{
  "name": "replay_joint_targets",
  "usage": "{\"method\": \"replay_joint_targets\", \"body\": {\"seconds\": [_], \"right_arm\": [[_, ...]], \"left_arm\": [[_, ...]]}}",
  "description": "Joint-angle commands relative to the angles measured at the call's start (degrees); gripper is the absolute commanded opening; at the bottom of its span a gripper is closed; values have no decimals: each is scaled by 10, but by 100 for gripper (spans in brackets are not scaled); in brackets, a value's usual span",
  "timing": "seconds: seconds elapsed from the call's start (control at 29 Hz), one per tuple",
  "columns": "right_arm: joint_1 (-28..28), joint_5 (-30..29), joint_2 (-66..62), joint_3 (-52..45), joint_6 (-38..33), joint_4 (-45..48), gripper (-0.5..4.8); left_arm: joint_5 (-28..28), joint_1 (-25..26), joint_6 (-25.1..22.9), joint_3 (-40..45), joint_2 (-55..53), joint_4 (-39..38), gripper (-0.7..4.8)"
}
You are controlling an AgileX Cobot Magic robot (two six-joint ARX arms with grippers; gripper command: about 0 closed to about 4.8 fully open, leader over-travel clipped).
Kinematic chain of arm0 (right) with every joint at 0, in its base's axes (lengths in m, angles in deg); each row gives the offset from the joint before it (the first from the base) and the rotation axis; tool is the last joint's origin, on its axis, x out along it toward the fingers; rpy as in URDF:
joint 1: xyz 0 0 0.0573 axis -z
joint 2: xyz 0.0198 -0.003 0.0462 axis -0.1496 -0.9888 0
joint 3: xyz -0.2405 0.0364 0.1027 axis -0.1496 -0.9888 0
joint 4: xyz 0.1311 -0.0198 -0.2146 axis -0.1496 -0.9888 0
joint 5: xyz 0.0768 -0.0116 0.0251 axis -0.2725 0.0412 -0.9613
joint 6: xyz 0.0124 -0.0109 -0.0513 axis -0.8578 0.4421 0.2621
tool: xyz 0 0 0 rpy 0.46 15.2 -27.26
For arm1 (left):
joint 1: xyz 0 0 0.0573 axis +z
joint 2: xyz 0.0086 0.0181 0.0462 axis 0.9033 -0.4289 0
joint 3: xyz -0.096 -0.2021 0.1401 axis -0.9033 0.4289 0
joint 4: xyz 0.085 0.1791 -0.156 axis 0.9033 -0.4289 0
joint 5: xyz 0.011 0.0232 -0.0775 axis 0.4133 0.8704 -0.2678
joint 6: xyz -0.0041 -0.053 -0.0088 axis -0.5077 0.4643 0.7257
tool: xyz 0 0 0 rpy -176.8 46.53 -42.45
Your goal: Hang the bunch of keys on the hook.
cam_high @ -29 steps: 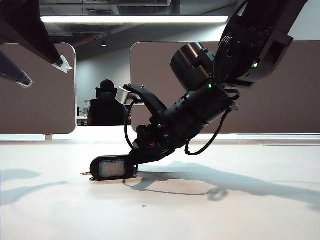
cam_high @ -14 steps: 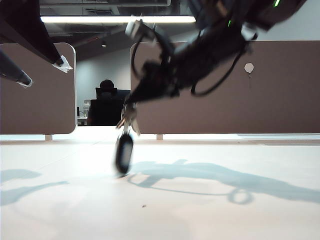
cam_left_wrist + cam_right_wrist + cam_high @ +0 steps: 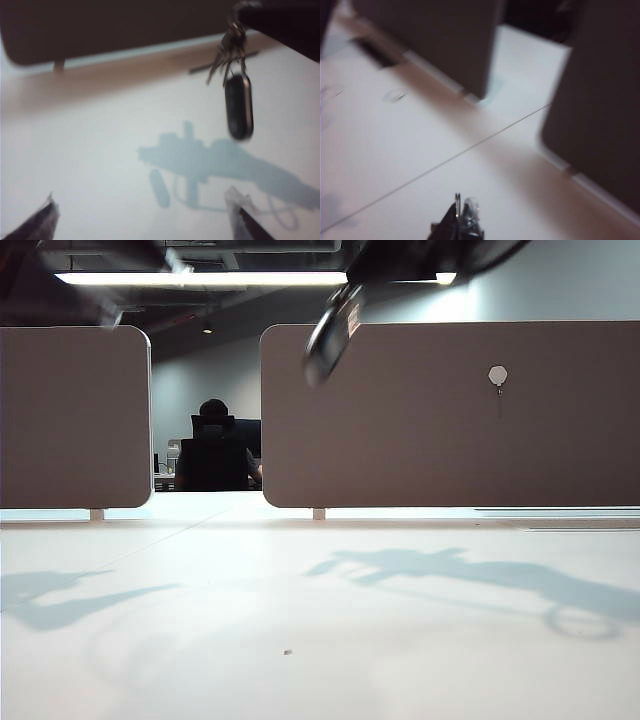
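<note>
Keys: the bunch of keys (image 3: 328, 333) was held high above the tabletop (image 3: 320, 640), hanging clear of it.
Right gripper (image 3: 461, 212): clamped on the key ring.
Left gripper (image 3: 145, 215): jaws spread wide, nothing held, above the tabletop.
Hook (image 3: 498, 378): mounted on the brown panel (image 3: 420, 440) at the tabletop's far edge, well apart from the keys.

Black bunch of keys (image 3: 238, 102), brown panel (image 3: 450, 415)

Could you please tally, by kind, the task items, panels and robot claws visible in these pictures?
Keys, hanging from the shut right claw above the table: 1
Hook on the right panel: 1
Panels, counting the left panel: 2
Claws, counting the open left claw: 2
Total: 6
</note>
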Motion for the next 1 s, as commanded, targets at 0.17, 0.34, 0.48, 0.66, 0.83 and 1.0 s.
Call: {"method": "replay_joint_targets", "body": {"seconds": [0.17, 0.34, 0.48, 0.66, 0.83, 1.0], "right_arm": [[136, -56, -72, 155, -14, -17, -5], [217, -60, -155, 250, -43, -15, -6], [254, -58, -235, 331, -63, -18, -5], [277, -57, -349, 438, -59, -24, -5], [291, -41, -471, 562, -58, -43, -5], [299, -18, -541, 638, -56, -34, -5]], "left_arm": [[24, -17, 49, -52, -42, 122, 479], [35, -44, 31, -139, -118, 117, 479], [33, -52, 0, -202, -188, 105, 479], [48, -52, 0, -242, -252, 107, 479], [59, -52, 1, -251, -295, 124, 479], [63, -52, 1, -250, -310, 109, 479]]}}
